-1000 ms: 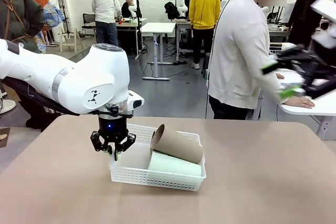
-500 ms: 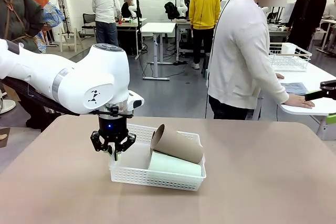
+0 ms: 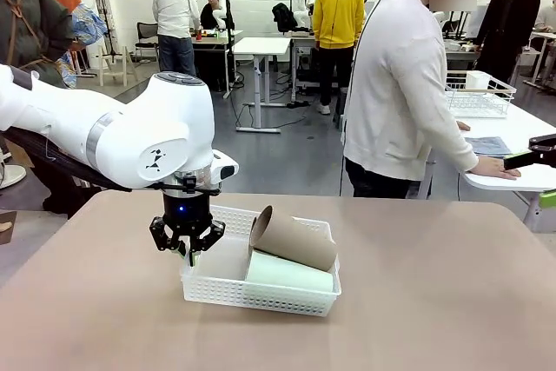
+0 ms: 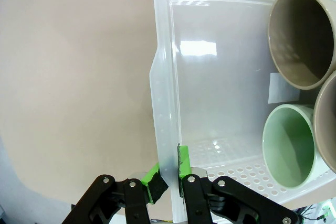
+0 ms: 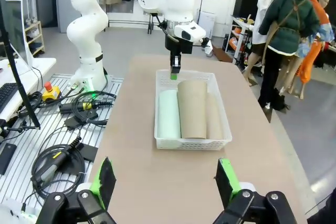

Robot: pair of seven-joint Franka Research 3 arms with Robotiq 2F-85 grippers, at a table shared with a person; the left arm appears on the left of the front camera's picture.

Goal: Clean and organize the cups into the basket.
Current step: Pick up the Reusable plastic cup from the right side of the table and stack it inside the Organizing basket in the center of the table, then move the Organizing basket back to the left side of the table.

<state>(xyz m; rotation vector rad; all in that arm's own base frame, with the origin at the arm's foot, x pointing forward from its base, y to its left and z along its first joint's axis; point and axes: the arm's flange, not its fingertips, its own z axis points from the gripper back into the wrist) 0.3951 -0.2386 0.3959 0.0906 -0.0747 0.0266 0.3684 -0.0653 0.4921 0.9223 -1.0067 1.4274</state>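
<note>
Cups (image 3: pixel 292 254) in basket (image 3: pixel 261 293), seemingly stacked

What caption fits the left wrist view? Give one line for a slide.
Left hand shut on the white basket rim, with a mint cup and tan cups lying inside.

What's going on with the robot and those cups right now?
Left gripper shut on the basket rim. Right gripper open, held high, empty. Mint cup and brown cups lying in the basket. Nothing in the way.
</note>
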